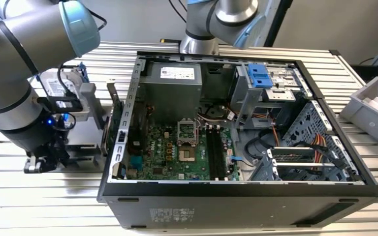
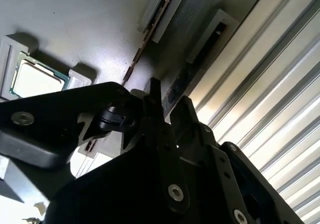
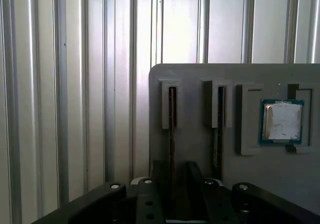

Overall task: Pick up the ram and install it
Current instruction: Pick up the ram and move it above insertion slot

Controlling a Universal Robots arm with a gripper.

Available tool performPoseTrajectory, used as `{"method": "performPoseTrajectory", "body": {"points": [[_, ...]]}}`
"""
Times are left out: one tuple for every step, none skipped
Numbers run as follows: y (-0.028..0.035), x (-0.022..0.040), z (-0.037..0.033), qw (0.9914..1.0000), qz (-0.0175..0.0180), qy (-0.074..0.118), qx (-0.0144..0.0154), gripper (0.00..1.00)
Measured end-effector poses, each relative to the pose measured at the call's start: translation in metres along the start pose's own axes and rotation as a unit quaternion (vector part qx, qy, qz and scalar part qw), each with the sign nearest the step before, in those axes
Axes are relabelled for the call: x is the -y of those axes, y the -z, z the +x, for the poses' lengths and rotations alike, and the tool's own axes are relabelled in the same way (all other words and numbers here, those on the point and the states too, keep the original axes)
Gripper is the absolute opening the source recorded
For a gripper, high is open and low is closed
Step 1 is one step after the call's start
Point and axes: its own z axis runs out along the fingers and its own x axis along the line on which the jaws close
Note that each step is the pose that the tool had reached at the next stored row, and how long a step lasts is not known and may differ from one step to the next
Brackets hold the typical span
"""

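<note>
Gripper [image 3: 178,170] narrow, not clamped, astride ram [image 3: 172,114] standing in grey holder [image 3: 195,74]. I centre the stick, then squeeze its flat faces squarely, no twist.

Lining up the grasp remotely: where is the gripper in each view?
Exterior view: gripper low at the view's left, outside the case.
First wrist view: gripper at the holder, in line with the ram nearest its edge.
Second wrist view: gripper in line with that ram.
Shared landmark: the ribbed table.
</note>
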Motion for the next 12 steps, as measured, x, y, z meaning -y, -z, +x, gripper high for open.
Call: {"method": "performPoseTrajectory", "body": {"points": [[0.0000, 0.0000, 0.0000, 1.00000, 0.0000, 0.000, 0.0000, 1.00], [0.0000, 0.0000, 0.0000, 1.00000, 0.0000, 0.000, 0.0000, 1.00], [0.0000, 0.0000, 0.0000, 1.00000, 0.0000, 0.000, 0.0001, 1.00], [0.0000, 0.0000, 0.0002, 1.00000, 0.0000, 0.000, 0.0012, 1.00], [0.0000, 0.0000, 0.0002, 0.99999, 0.0000, 0.000, 0.0033, 1.00], [0.0000, 0.0000, 0.0002, 0.99998, 0.0000, 0.000, 0.0055, 1.00], [0.0001, 0.0000, 0.0002, 0.99997, 0.0000, 0.000, 0.0078, 1.00], [0.0002, 0.0000, 0.0003, 0.99995, -0.0001, 0.000, 0.0097, 1.00], [0.0002, -0.0001, 0.0002, 0.99994, 0.0000, 0.000, 0.0106, 1.00], [0.0002, 0.0000, 0.0002, 0.99994, 0.0000, 0.000, 0.0107, 1.00], [0.0001, 0.0000, 0.0002, 0.99994, 0.0001, 0.000, 0.0108, 1.00], [0.0004, 0.0000, 0.0003, 0.99994, 0.0001, 0.000, 0.0109, 1.00]]}}
